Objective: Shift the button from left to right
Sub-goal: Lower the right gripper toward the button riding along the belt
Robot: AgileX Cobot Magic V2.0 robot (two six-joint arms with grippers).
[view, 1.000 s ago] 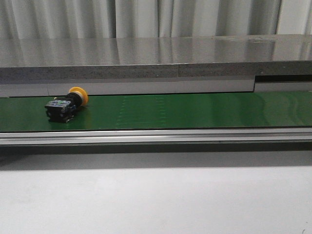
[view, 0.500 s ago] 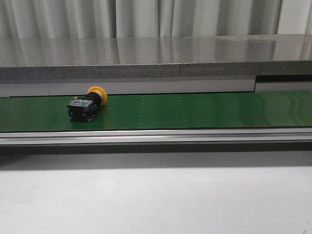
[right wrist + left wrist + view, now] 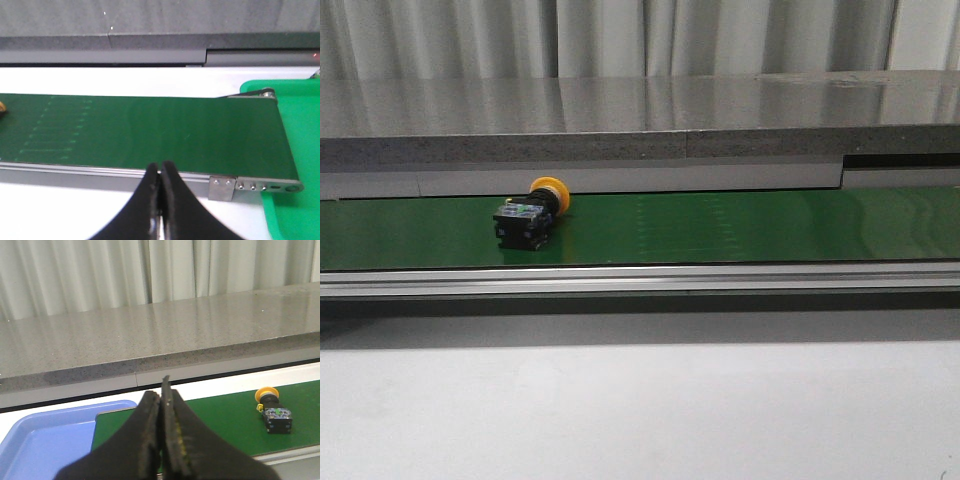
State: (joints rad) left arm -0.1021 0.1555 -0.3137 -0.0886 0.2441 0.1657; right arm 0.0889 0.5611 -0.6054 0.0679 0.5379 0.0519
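Blue tray (image 3: pixel 45 440) sits at the far left end, seen only in the left wrist view, and nothing can be seen in it. Next to it the green belt (image 3: pixel 740 228) starts and runs across the bench (image 3: pixel 640 400) toward the right. The left hand (image 3: pixel 161 405) hangs above that left end with its two fingers pressed together, holding nothing. The button (image 3: pixel 531 212) lies on its side on the left part of the belt, with its yellow cap (image 3: pixel 551 188) pointing to the back and its black body toward the front. No hand touches it. The middle of the belt is bare. Farther right, the right hand (image 3: pixel 160 172) moves over the front edge of the belt, fingers pressed together too, holding nothing. At the far right end sits a green tray (image 3: pixel 295 135). The job looks like it is at the start: the button must get to the right side. Next, I think the right hand must open its fingers and be ready to pick up the button when it is close.
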